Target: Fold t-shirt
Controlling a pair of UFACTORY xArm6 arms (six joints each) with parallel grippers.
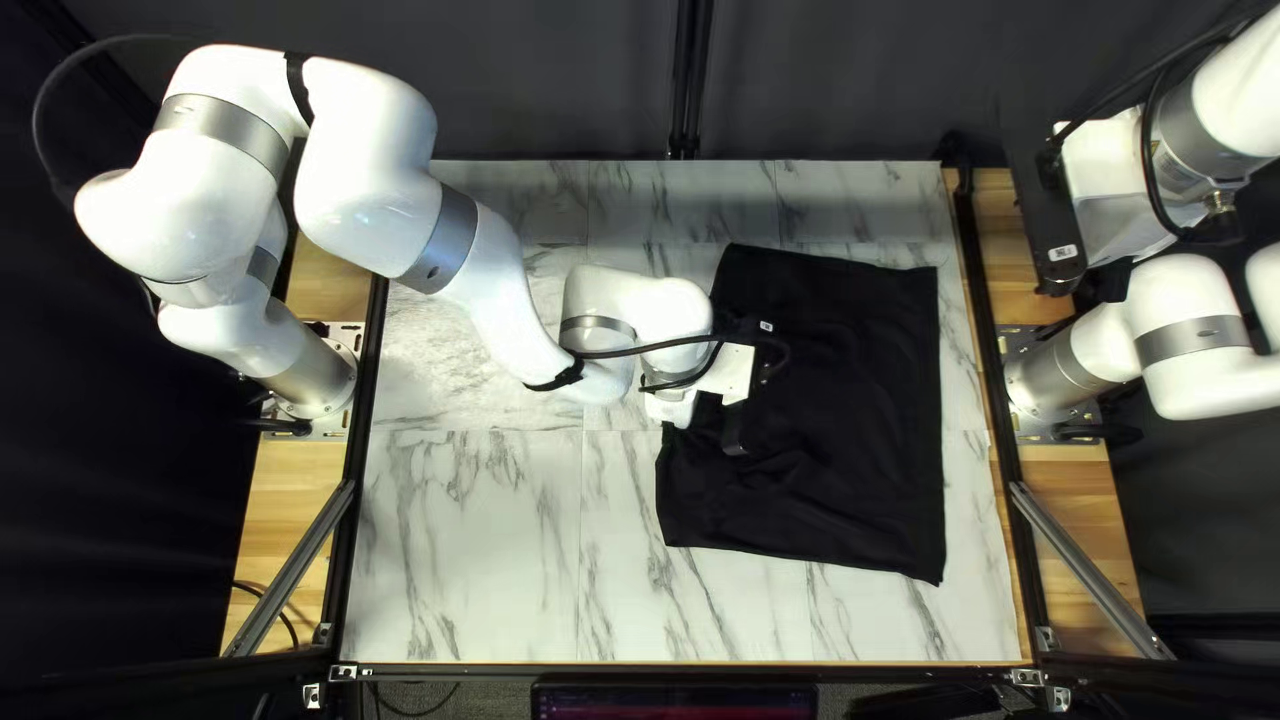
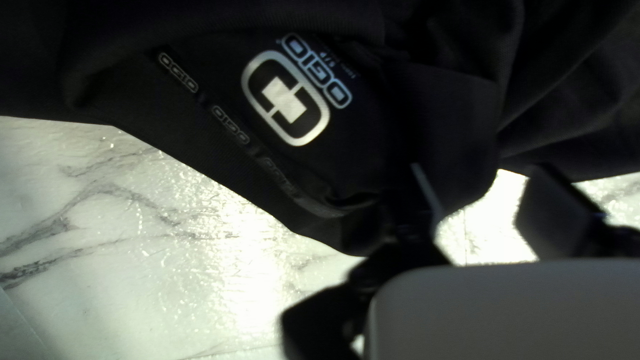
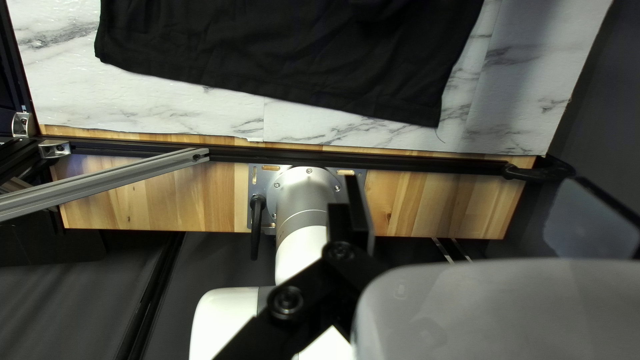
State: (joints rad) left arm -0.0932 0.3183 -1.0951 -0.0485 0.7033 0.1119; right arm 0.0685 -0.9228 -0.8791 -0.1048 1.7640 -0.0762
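Note:
The black t-shirt [image 1: 854, 414] is spread on the right half of the marble tabletop in the top left view, its neck side toward my left arm. There my left gripper [image 1: 734, 430] is low over that side. The left wrist view shows the shirt's collar [image 2: 267, 170] and printed inner neck; my left gripper [image 2: 490, 200] is open, with dark cloth reaching between its fingers and marble visible beside one of them. My right gripper [image 1: 1063, 260] hangs raised beyond the table's right edge. In the right wrist view that right gripper [image 3: 467, 220] stands open, holding nothing, with the shirt's hem [image 3: 267, 93] ahead.
Marble tabletop [image 1: 480, 534] shows left of and below the shirt in the top left view. Black rails [image 1: 994, 387] line the table's sides, with wooden strips [image 3: 160, 193] beyond. A slanted metal strut [image 1: 1087, 567] stands near my right arm's base [image 1: 1054, 374].

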